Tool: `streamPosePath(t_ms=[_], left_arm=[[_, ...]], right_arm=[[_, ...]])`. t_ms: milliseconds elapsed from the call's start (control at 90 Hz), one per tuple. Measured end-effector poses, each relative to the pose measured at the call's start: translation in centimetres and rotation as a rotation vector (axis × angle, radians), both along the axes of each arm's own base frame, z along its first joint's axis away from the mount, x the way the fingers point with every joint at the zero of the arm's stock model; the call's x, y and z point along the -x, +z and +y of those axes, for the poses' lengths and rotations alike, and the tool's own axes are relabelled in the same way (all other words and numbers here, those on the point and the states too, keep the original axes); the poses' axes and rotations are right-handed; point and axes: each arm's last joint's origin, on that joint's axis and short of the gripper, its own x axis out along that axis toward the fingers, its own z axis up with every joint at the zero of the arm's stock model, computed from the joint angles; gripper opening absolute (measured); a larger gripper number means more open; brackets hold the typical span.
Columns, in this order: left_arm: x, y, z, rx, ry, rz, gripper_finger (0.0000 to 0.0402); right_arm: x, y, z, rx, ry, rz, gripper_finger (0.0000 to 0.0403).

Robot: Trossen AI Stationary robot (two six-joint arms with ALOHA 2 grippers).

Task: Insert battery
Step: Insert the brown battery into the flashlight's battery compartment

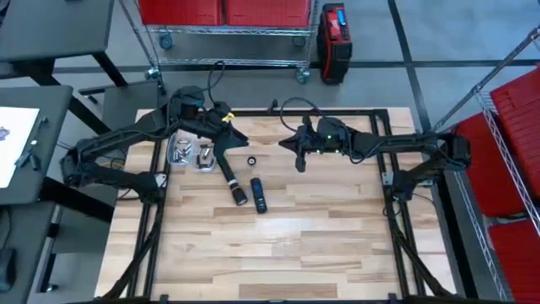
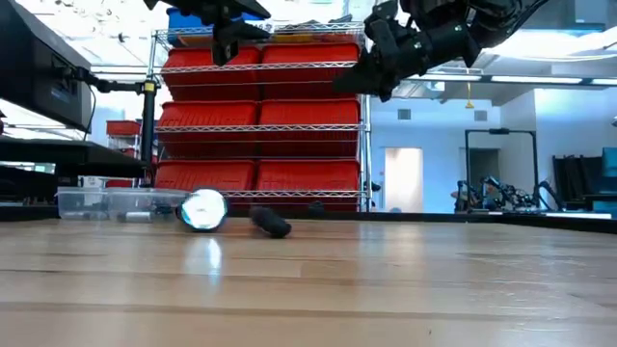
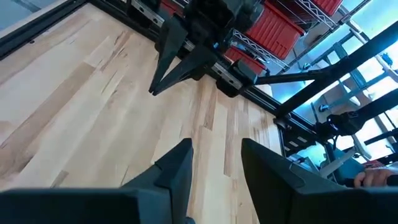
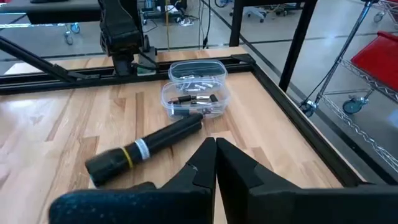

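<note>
The flashlight (image 1: 229,173) lies on the wooden counter (image 1: 287,245) just above the frame's middle, a loose dark tube (image 1: 258,194) beside it and a small cap (image 1: 251,160) near. The left tool (image 1: 221,158) hangs over it, fingers apart and empty. The right tool (image 1: 299,160) hovers at upper centre, fingers together. Clear trays (image 1: 190,153) of batteries sit at upper left.
</note>
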Motion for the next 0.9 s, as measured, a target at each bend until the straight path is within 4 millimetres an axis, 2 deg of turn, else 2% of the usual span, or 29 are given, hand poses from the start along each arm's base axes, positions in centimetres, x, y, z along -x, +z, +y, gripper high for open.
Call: streamPosePath(t_ms=[233, 522, 644, 767, 900], left_arm=[[0.6, -1.9, -0.2, 0.064, 0.04, 0.183, 0.0118], [1.8, -7.2, -1.8, 0.217, 0.161, 0.547, 0.0118], [1.9, -9.7, -2.9, 0.286, 0.234, 0.639, 0.0118], [2.2, -12.0, -3.9, 0.391, 0.37, 0.721, 0.0118], [2.2, -12.8, -4.6, 0.432, 0.483, 0.73, 0.0118]], right_arm=[[0.1, -0.2, -0.1, -0.108, -0.035, -0.001, 0.0016], [0.2, -0.8, -0.1, -0.323, -0.107, 0.018, 0.0135], [-0.4, -2.0, -0.5, -0.414, -0.142, 0.018, 0.0182], [-1.5, -3.7, -0.6, -0.512, -0.155, 0.051, 0.0213], [-2.2, -5.0, 0.0, -0.545, -0.127, 0.101, 0.0229]])
